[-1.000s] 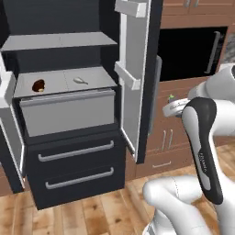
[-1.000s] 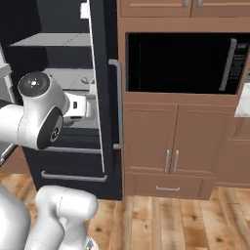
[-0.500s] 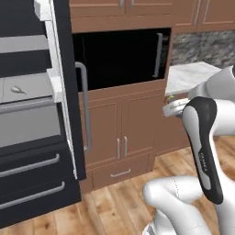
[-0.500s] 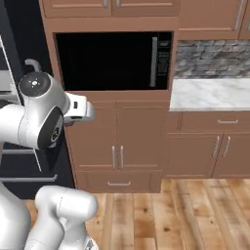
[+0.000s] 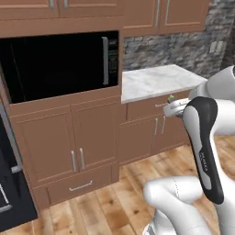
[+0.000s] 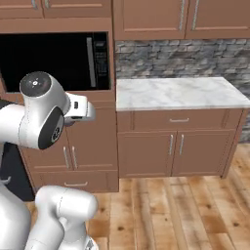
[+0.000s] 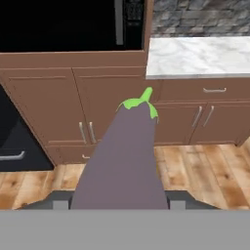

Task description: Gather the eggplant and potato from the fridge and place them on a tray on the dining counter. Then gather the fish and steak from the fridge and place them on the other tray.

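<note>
A long purple eggplant [image 7: 124, 156] with a green stem sticks out from between the fingers of my gripper [image 7: 119, 202], which is shut on it. The stem's green tip [image 5: 170, 97] peeks out beside the hand in the left base view. In the right base view the hand [image 6: 80, 108] juts out from behind the arm's big joint. A black corner of the fridge [image 5: 9, 197] sits at the lower left, and its silver drawer handle [image 7: 12, 156] is at the left edge of the hand view. The potato, fish, steak, trays and dining counter are out of view.
A black built-in microwave [image 5: 55, 64] sits in brown wood cabinetry straight ahead. To its right runs a wall counter with a marble top [image 6: 176, 93] under a stone backsplash. Cabinet doors and drawers stand below it, above a wood plank floor [image 6: 185, 210].
The whole picture has swung right as the base turned. The open fridge has slid off to the left, the microwave has moved left too, and the wall counter has come into full view. The eggplant stays in the gripper.
</note>
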You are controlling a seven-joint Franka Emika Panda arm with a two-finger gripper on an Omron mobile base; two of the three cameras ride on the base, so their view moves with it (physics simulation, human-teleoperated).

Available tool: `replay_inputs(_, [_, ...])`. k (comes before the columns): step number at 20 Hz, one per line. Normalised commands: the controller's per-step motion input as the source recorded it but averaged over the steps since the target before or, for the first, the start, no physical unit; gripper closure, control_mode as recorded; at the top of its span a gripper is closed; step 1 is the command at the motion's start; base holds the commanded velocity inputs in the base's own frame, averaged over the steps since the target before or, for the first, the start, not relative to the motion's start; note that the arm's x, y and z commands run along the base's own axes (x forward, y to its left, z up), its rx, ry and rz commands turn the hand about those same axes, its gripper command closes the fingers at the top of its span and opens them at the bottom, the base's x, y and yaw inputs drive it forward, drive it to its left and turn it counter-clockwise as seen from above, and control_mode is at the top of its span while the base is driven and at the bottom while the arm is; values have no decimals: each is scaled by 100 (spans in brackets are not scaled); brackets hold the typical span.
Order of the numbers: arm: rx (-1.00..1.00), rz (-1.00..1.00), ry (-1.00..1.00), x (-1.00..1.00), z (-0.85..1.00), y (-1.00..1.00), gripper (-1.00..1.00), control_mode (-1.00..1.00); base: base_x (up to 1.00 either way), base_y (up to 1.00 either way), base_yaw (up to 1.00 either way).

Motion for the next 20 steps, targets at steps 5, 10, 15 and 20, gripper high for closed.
replay_inputs(5, [0,0,0,0,0,0,100,100,20,-100,0])
replay_inputs(10, [0,0,0,0,0,0,100,100,32,-100,9])
replay_inputs(15, [0,0,0,0,0,0,100,100,10,-99,43])
replay_inputs(20, [0,0,0,0,0,0,100,100,-9,-70,68])
